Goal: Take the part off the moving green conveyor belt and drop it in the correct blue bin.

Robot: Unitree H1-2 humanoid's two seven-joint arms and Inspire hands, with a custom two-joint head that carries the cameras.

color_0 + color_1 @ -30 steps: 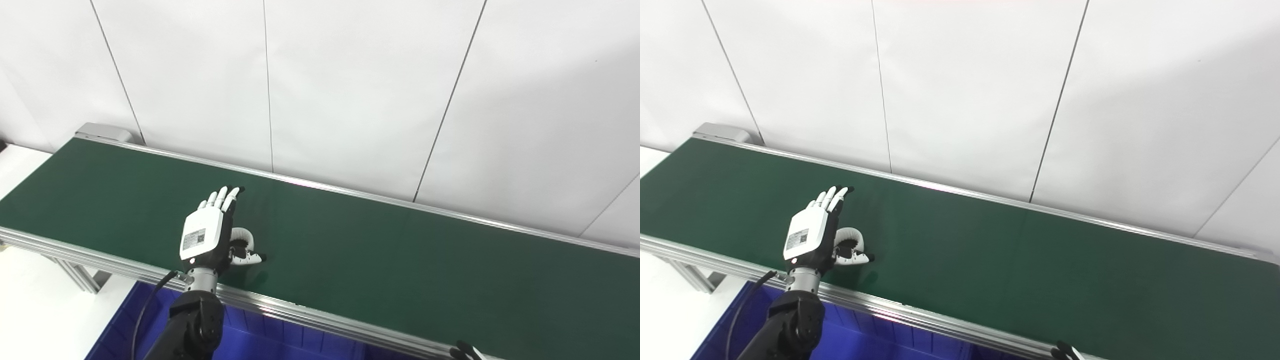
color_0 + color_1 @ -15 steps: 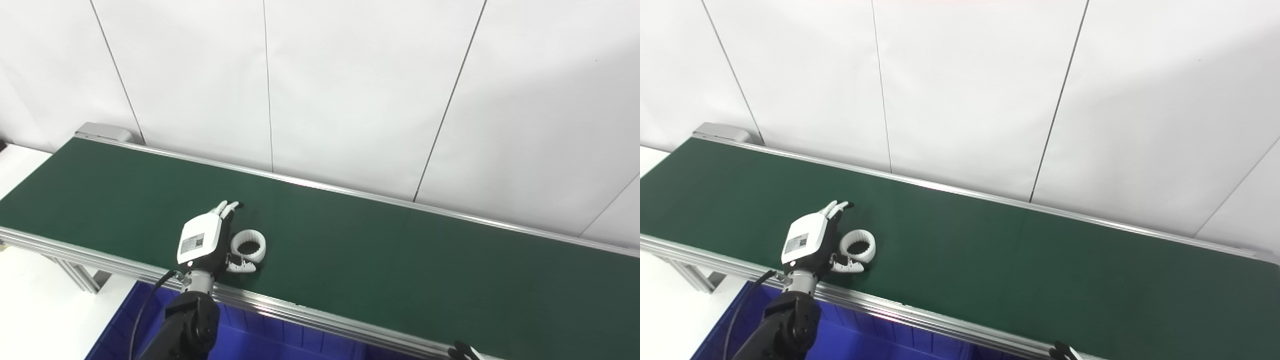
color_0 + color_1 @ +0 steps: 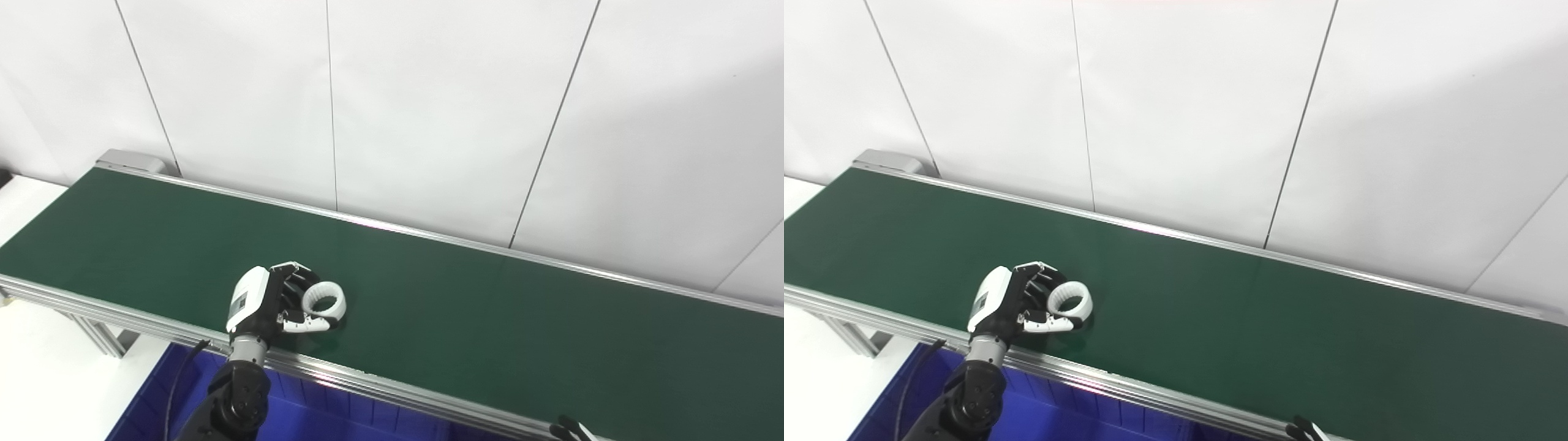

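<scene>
The left hand [image 3: 264, 301] is over the near part of the green conveyor belt [image 3: 490, 318], a little in from its near aluminium rail [image 3: 392, 389]. Its fingers [image 3: 293, 271] are curled around the far side of the part, and the thumb [image 3: 309, 325] lies along the near side, so the hand is grasping the part. The part [image 3: 324, 299] is a white ring w/ a dark inside. It is tilted up, w/ its opening turned toward the right and toward the camera, and its lower edge seems close to the belt surface; it cannot be told if it touches the belt.

The left arm [image 3: 229, 401] comes up from the bottom edge, passing over the blue bin [image 3: 318, 413], which is below the near rail, at the near left. Only 1 part of the bin shows.

Of the right hand [image 3: 569, 430], only some dark fingertips are visible at the bottom edge, near right, approx. at the rail. It cannot be told if this hand is released or clenched.

Behind the belt is a white panel wall [image 3: 429, 104].
</scene>
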